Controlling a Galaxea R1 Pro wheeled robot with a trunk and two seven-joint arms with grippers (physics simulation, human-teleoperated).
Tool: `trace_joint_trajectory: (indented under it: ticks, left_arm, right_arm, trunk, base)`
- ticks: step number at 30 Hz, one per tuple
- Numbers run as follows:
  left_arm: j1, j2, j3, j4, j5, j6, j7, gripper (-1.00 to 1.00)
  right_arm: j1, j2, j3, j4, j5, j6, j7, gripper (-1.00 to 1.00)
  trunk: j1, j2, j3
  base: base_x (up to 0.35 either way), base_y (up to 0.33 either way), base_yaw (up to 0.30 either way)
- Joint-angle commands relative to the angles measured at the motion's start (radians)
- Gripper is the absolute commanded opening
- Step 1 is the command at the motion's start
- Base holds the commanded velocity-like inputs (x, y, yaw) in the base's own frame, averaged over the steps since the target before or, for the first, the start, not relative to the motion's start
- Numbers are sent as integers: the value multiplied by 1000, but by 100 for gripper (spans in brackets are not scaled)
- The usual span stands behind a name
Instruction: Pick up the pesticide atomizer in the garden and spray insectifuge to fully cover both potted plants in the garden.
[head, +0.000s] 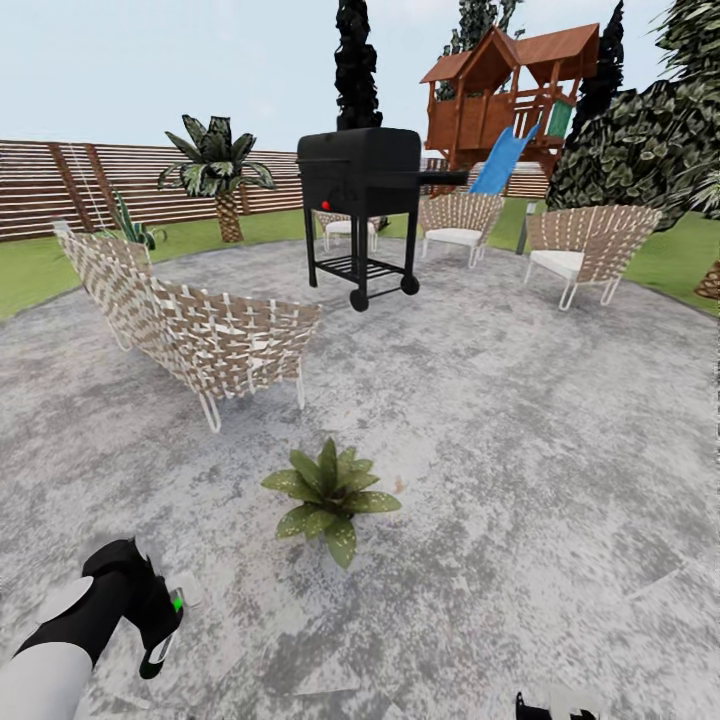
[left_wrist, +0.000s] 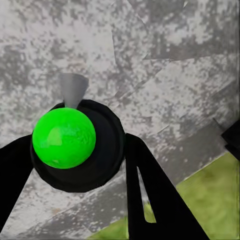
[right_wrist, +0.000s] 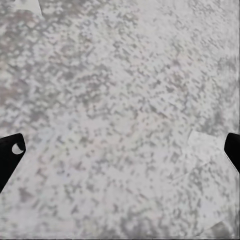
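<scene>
My left gripper (head: 160, 622) hangs low over the stone patio at the near left, shut on the pesticide atomizer (head: 176, 602). In the left wrist view the atomizer (left_wrist: 100, 160) is a dark round bottle between my two black fingers (left_wrist: 150, 190), seen from above. Its top (left_wrist: 64, 137) glows bright green, and a small grey cone (left_wrist: 72, 90) juts from it. One potted plant (head: 330, 492), a low rosette of pointed green leaves, sits on the patio just ahead and to the right of that gripper. My right gripper (right_wrist: 120, 150) is open over bare stone.
A woven chair (head: 200, 335) stands beyond the plant to the left, a black grill (head: 362, 200) farther back, and two more chairs (head: 585, 250) at the right. A spiky green plant (head: 132, 226) stands by the fence (head: 60, 185). Lawn rings the patio (head: 520, 450).
</scene>
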Motion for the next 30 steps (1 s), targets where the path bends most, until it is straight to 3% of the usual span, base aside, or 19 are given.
trace_joint_trajectory:
  ticks: [1,10,12,13,16,18,20,22,24,27,30]
  left_arm:
    - [-1,-1,2,-1,-3,10,-7,-100]
    - [-1,-7,3,-1,-2,9,-7,-100]
    - [-1,-6,3,-1,28,6,-8,-100]
    - [0,4,-6,2,203,-83,-9,-100]
    - [1,0,-1,7,229,-209,15,-100]
    - [3,-5,-10,14,231,-235,58,-100]
    - [3,-14,-15,19,231,-252,76,-100]
    - [3,-21,-14,18,234,-312,83,-100]
    - [2,-40,-13,14,235,-377,88,-100]
    - [2,-77,-20,11,228,-408,97,-100]
    - [2,-110,-82,47,235,-409,88,-100]
  right_arm:
    - [-1,-1,-7,2,11,-3,-3,100]
    - [0,6,-5,2,12,-3,0,100]
    - [0,3,-5,1,12,-3,2,100]
    - [-1,0,97,-11,44,-4,5,100]
    - [-1,0,236,-127,104,-6,27,100]
    - [-2,0,281,-209,115,-5,143,100]
    - [-4,-1,294,-289,120,-2,311,100]
    - [-7,-2,298,-364,133,-1,473,100]
    - [-21,-5,300,-431,190,0,651,100]
    - [-50,-5,299,-497,306,0,886,100]
    - [-72,9,302,-525,324,1,935,100]
  trunk:
    - [-1,0,-1]
    - [-1,0,-1]
    - [-1,0,-1]
    - [-1,0,-1]
    - [-1,0,-1]
    - [-1,0,-1]
    - [-1,0,-1]
    - [-1,0,-1]
    - [-1,0,-1]
    - [-1,0,-1]
    - [-1,0,-1]
  base:
    - [-275,-205,4]
    - [-272,-195,0]
    - [-98,-45,0]
    - [-4,-2,0]
    - [-1,0,0]
    - [0,0,0]
    - [0,0,0]
    - [0,0,0]
    - [0,0,0]
    - [0,0,0]
    - [0,0,0]
